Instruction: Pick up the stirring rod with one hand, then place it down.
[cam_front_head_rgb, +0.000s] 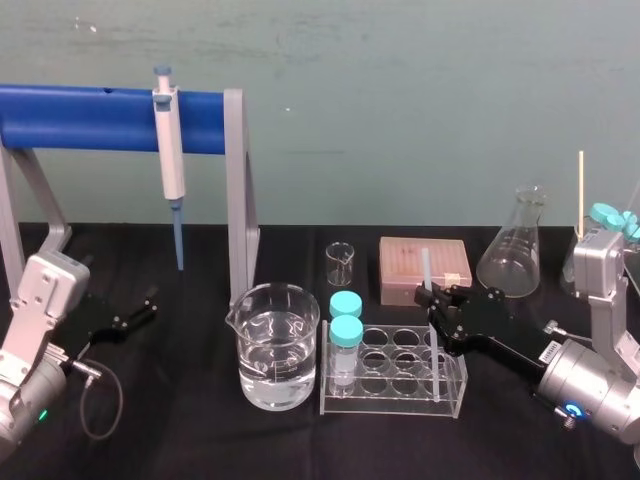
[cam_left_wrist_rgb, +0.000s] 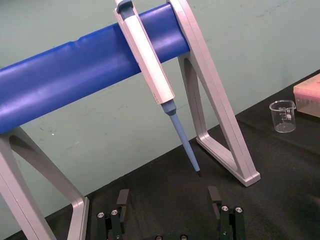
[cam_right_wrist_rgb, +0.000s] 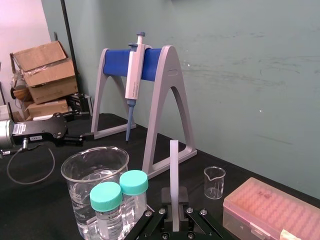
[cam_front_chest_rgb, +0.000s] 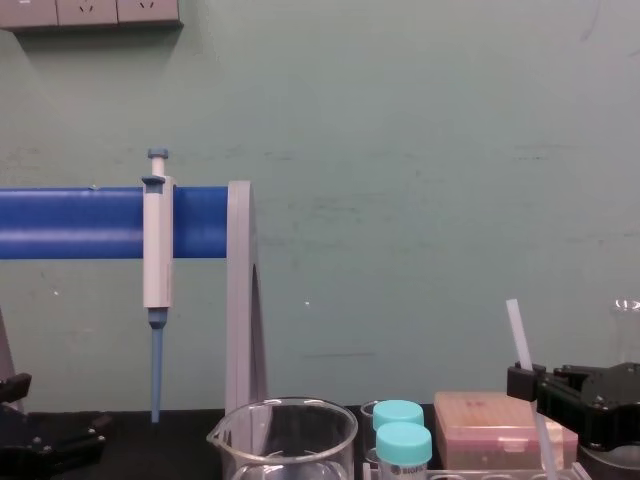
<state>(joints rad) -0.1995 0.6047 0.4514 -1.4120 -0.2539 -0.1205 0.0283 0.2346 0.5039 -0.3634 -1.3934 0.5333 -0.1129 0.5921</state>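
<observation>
While the left claw (cam_left_wrist_rgb: 169, 207) sits spread wide, right claw (cam_front_head_rgb: 435, 297) clamped on the stirring rod (cam_front_head_rgb: 425, 268), rod nearly upright

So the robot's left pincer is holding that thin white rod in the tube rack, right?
No, the right pincer holds the stirring rod in the tube rack, as the head view shows. The left pincer lies open and empty.

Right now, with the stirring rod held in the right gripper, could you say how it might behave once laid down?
The stirring rod stands straight above the right gripper without drooping, so it is probably stiff. Thin and translucent, it is likely light and perhaps breakable. Being slim, it may roll on the black table. The left gripper sits parked at left.
</observation>
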